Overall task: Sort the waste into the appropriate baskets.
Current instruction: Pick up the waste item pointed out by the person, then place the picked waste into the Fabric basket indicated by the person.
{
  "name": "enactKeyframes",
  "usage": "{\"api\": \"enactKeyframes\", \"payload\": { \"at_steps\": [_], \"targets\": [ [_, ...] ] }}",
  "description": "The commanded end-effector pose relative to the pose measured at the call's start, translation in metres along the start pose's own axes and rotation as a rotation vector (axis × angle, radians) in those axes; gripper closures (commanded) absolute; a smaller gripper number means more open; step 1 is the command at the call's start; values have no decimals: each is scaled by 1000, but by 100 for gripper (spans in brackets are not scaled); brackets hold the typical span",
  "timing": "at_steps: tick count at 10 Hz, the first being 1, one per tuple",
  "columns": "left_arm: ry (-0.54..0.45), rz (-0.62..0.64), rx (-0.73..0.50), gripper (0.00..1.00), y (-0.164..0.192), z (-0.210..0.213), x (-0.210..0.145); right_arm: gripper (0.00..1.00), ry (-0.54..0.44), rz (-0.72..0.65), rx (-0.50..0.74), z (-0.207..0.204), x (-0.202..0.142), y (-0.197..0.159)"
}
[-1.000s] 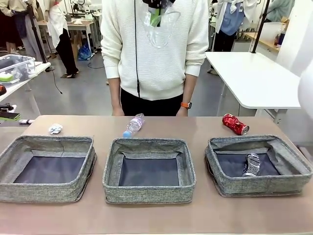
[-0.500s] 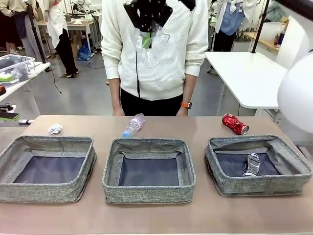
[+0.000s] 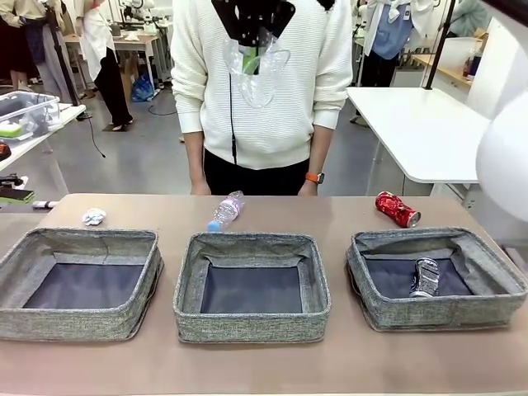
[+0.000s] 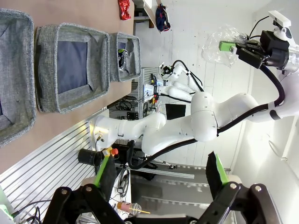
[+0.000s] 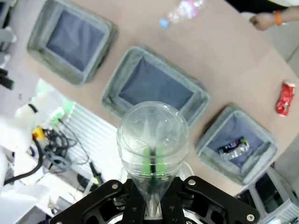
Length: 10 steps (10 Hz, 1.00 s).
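Note:
High above the middle of the table, my right gripper (image 3: 251, 58) is shut on a clear plastic cup (image 3: 256, 74), which hangs in front of the person's sweater. In the right wrist view the cup (image 5: 153, 135) sits over the middle basket (image 5: 122, 77). Three grey baskets stand in a row: left (image 3: 74, 323), middle (image 3: 252, 327), right (image 3: 437, 313). A crushed silver can (image 3: 426, 277) lies in the right one. Behind the baskets lie a paper ball (image 3: 93, 217), a bottle (image 3: 225, 210) and a red can (image 3: 397, 209). My left gripper (image 4: 161, 172) is open, high off the table's side.
A person in a white sweater (image 3: 264, 124) stands at the far edge, with a hand (image 5: 262, 19) near the table. My right arm's white elbow (image 3: 503, 157) bulges in at the right. A white side table (image 3: 429, 132) stands behind on the right.
My right gripper has come down into the top of the front view with the cup and shifted a little left. The waste on the table and the baskets have not moved.

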<state>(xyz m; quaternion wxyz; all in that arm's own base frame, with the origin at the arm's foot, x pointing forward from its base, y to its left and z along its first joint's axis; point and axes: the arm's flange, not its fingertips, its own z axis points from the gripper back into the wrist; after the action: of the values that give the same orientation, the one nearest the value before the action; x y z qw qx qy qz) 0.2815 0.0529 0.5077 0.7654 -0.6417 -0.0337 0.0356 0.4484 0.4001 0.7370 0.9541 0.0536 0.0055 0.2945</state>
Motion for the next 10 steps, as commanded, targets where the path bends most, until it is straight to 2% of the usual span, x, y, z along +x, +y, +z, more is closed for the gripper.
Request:
{"api": "enactKeyframes", "payload": {
  "at_steps": [1,10],
  "targets": [
    [-2,-22,-18,0,-2,0,0,98,-2,-1,-8,0,-1,1],
    [-2,-22,-18,0,-2,0,0,98,-2,-1,-8,0,-1,1]
  ]
}}
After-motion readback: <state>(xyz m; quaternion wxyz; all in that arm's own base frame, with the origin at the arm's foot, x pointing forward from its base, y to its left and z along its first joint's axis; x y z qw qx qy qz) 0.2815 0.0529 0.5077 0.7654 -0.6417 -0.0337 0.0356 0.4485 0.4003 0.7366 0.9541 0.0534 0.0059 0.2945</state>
